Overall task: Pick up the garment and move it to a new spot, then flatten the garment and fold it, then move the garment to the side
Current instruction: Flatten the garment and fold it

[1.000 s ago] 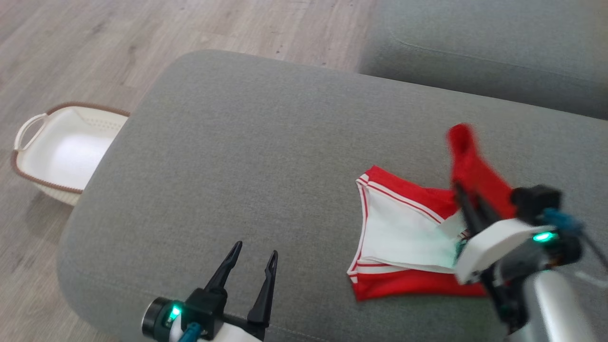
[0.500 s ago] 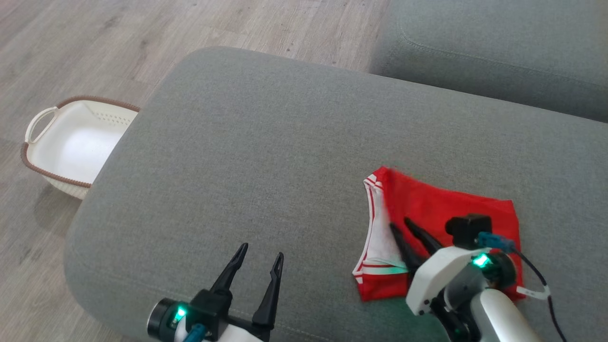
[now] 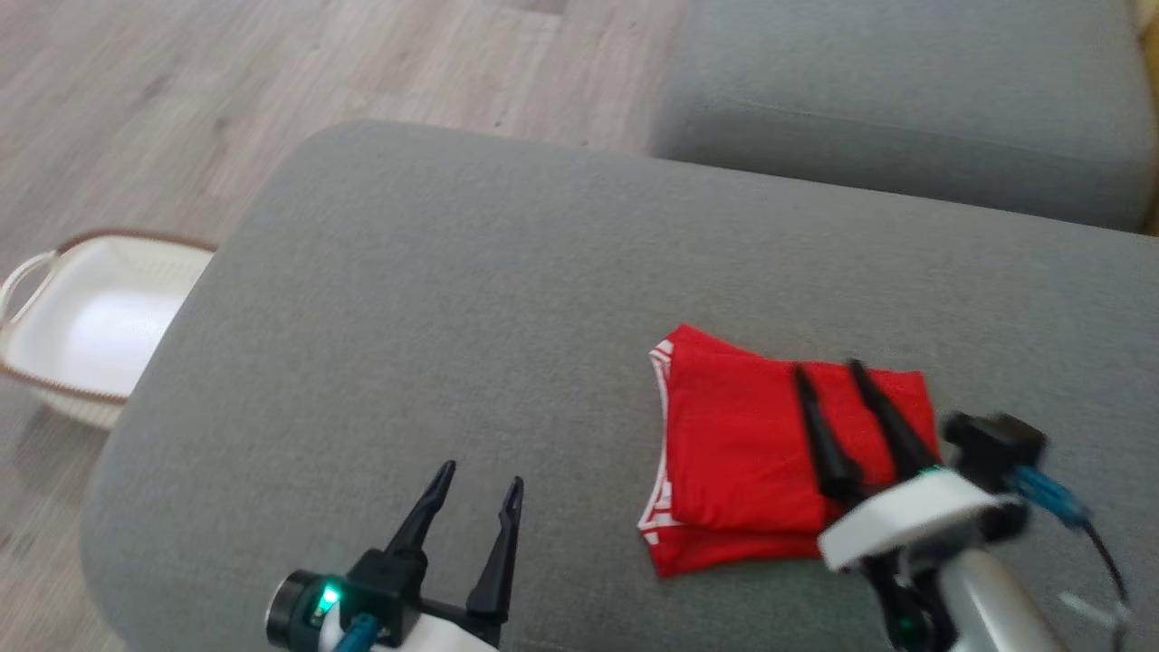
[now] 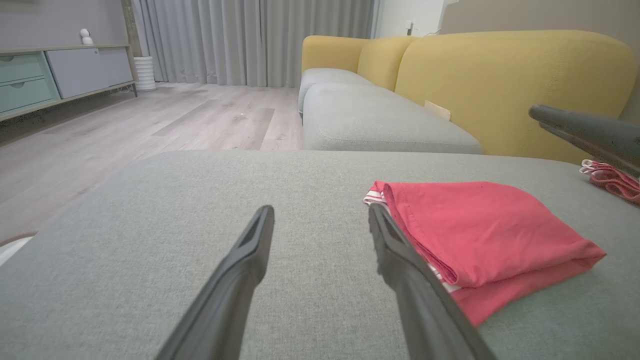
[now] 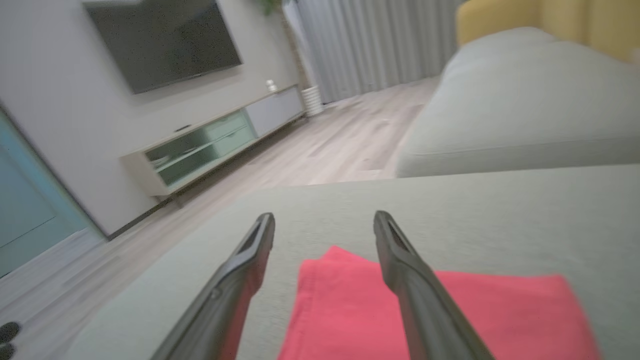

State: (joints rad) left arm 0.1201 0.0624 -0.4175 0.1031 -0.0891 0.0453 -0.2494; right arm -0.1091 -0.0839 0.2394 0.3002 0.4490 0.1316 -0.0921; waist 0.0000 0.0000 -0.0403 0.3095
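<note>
Right gripper, head view: parted, empty, over right part of folded red garment, near-right on grey cushion | left gripper: parted, empty, near-left, apart from garment | left wrist view: garment flat, just right of own fingers | right wrist view: garment below parted fingers, blurred, contact unclear

Left gripper: two long, tapering matte-black fingers, grooved near the tips, on a black block. Dark round collar with a green light; blue plug below. Right gripper: matching black fingers rising from a white shell. Boxy black camera module alongside, with blue connector and thin black cable. Silver-grey forearm.
</note>
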